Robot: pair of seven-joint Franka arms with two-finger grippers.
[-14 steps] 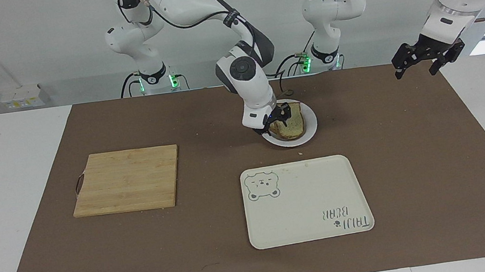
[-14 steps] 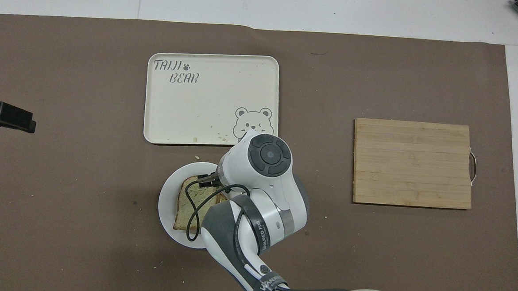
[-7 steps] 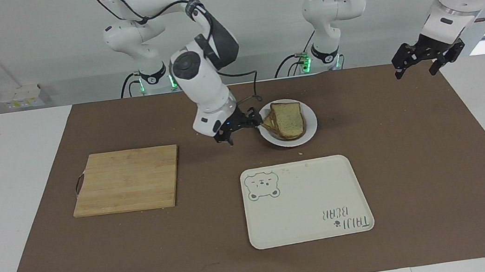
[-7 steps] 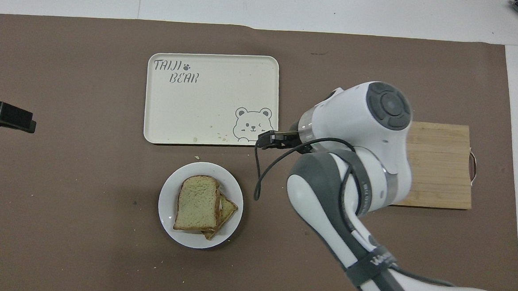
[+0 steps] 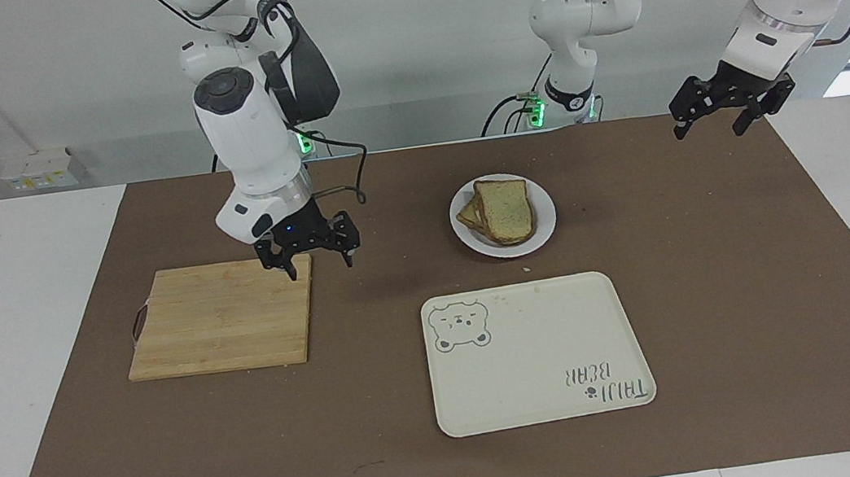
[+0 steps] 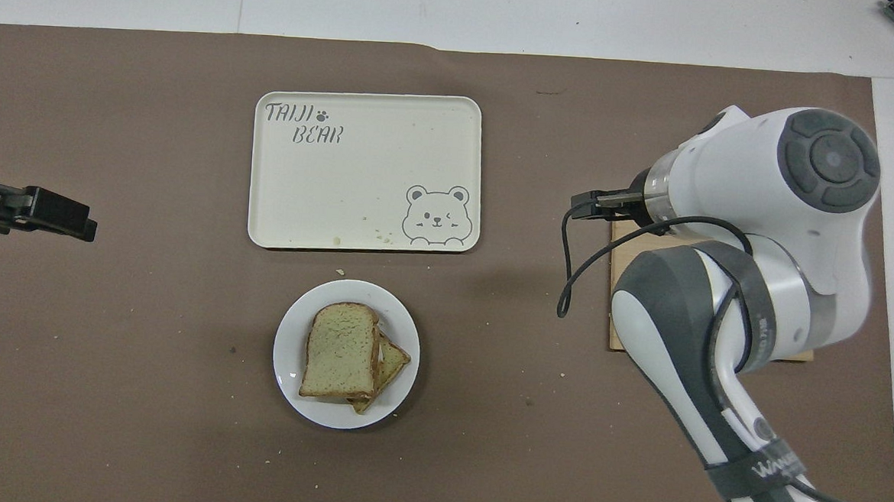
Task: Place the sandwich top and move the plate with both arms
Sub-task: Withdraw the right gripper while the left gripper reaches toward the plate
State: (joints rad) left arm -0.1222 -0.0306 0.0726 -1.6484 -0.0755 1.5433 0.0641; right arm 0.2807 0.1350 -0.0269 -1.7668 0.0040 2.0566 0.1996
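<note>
I start at the robots' end. The small round white plate (image 5: 502,216) lies just right of centre, in the upper half of the facing view; on the overhead it is below centre (image 6: 288,365). On it the pale bread slice with brown crust, the sandwich top (image 5: 505,208), lies flat over a toasted slice (image 5: 469,219). Only a corner of that lower slice pokes out; I cannot make out what is between the two.

The right arm's black two-fingered gripper (image 5: 316,262) hangs left of centre in the facing view, over the corner of the rectangular wooden cutting board (image 5: 222,317) nearest the plate. Fingers spread, nothing between them. Overhead, the white arm covers most of the board (image 6: 619,287) and the black fingertips show at its upper left.

The left arm's black gripper (image 5: 709,123) hovers in the upper right of the facing view, over the brown mat's (image 5: 725,273) edge. Fingers spread, empty. Overhead it is cut by the left frame edge (image 6: 85,228).

Farthest out, the cream rectangular tray with the bear drawing (image 5: 536,351) holds only a few crumbs.

Against one second ago: the right gripper was at the plate, on the bread; it has let go and swung away to the board. The left gripper has shifted slightly toward the centre. Plate, tray and board have not moved.
</note>
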